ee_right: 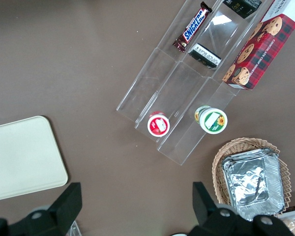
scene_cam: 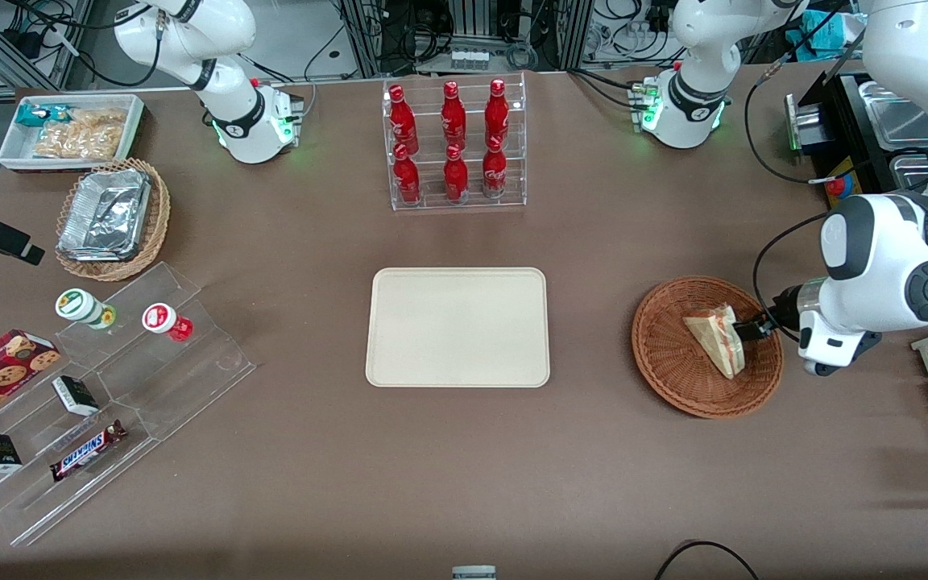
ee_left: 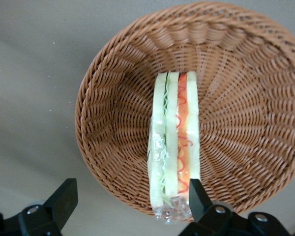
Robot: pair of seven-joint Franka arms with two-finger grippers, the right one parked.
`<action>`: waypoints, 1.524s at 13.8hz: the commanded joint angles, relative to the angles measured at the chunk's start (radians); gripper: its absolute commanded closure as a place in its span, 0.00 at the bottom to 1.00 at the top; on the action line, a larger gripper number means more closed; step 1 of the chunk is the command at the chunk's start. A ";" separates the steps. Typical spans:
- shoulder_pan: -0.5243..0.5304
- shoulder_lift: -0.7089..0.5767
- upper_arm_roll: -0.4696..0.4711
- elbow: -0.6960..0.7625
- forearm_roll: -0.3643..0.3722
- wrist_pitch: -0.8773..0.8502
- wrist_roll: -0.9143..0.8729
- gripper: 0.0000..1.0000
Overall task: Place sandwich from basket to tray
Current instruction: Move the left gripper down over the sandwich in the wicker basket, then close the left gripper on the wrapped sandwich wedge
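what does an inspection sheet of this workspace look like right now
surface: brown table, no spills seen
job's things: sandwich lies in the basket; tray bare
clutter: bottle rack, foil trays in a tan basket, snack bin, acrylic stand with cups, bars and a cookie box
hand: open, over the basket rim, one finger at the sandwich's wrapped end
cables: black cable near the working arm; another at the table edge nearest the camera
surroundings: equipment racks and wiring past the table

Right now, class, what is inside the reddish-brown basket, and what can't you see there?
Inside the basket lies one wrapped sandwich, with the gripper open above the basket's rim. The weave under the sandwich is covered.
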 commanded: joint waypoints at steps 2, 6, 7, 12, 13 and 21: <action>-0.033 0.111 -0.015 0.026 -0.032 0.077 -0.051 0.00; -0.060 0.141 -0.015 0.028 -0.033 0.108 -0.065 0.00; -0.059 0.145 -0.014 0.026 -0.029 0.108 -0.061 0.00; -0.051 0.162 -0.007 0.017 -0.021 0.103 -0.054 0.38; -0.051 0.162 -0.007 0.017 -0.021 0.103 -0.054 0.56; -0.138 0.150 -0.023 0.139 -0.013 0.022 0.008 0.86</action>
